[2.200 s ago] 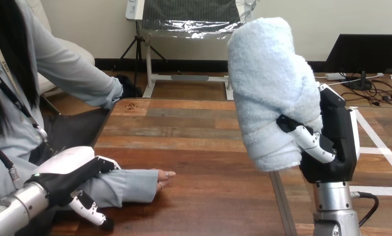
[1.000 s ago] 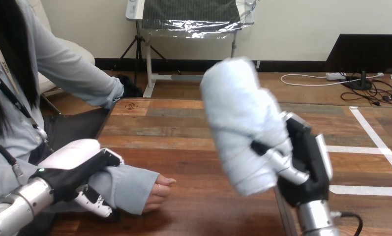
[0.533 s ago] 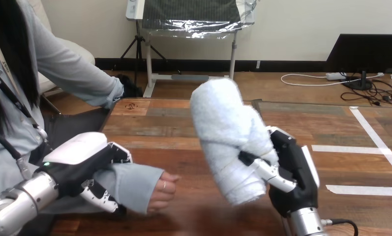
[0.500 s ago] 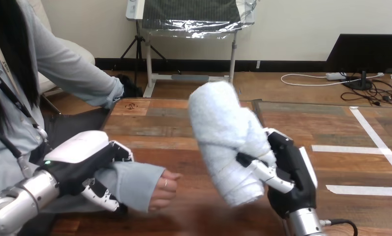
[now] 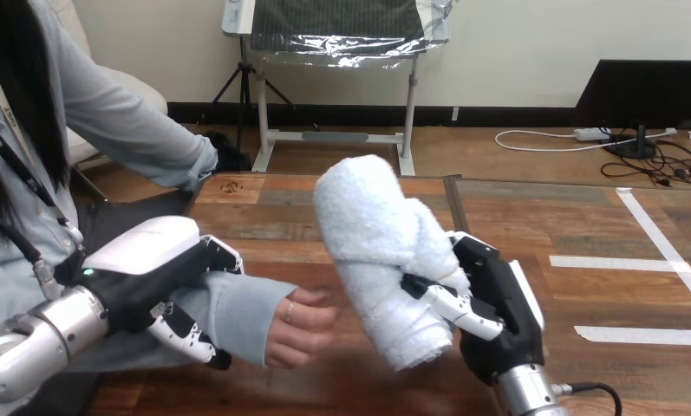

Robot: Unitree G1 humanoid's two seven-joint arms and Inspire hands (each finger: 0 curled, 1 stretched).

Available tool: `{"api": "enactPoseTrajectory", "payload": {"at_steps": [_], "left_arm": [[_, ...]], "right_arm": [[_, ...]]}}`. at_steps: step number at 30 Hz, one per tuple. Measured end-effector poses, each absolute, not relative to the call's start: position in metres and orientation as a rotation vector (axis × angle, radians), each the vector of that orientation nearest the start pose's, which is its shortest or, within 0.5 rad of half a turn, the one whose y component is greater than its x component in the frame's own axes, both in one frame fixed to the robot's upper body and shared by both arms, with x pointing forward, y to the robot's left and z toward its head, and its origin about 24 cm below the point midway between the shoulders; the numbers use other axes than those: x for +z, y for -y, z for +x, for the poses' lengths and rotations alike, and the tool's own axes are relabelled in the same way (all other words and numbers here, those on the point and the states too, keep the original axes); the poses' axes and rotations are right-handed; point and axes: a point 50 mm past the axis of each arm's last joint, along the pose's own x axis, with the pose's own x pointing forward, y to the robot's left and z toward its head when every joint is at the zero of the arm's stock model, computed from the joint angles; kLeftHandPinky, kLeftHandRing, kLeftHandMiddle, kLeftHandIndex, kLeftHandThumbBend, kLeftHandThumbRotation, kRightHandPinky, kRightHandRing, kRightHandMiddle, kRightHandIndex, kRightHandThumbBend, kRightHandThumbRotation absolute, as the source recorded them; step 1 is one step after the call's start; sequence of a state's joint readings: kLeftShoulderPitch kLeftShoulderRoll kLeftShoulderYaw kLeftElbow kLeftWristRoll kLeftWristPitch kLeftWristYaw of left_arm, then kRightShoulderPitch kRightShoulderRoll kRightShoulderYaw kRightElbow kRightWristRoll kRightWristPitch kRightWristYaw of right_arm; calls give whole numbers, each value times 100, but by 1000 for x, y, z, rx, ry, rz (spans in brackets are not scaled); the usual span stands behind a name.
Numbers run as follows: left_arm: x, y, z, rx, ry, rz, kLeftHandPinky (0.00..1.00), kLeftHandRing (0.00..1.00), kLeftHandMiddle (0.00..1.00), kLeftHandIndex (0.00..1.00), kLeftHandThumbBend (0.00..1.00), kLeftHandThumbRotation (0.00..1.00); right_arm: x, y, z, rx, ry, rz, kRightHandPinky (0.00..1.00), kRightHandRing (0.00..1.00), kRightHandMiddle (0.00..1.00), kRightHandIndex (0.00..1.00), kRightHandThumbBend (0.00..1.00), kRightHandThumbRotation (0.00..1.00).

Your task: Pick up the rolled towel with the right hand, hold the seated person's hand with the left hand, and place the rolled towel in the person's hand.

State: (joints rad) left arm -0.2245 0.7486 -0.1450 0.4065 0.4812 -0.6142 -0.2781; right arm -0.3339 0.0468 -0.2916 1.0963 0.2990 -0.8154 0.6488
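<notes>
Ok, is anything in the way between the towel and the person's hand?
Nothing visible. The towel, gripped by the right robot hand, hangs just right of the person's hand, with only bare table between. The left robot hand grips the forearm.

No readable text, labels, numbers or signs in view except "GIST" on the person's lanyard.
</notes>
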Motion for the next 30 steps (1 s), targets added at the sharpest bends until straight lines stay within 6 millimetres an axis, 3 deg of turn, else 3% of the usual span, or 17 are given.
{"api": "enactPoseTrajectory", "payload": {"at_steps": [30], "left_arm": [[101,-233,271,-644,192,1252,33,38,43,45,85,0]], "right_arm": [[-36,132,269,310,57,274,18,25,39,40,53,0]]}}
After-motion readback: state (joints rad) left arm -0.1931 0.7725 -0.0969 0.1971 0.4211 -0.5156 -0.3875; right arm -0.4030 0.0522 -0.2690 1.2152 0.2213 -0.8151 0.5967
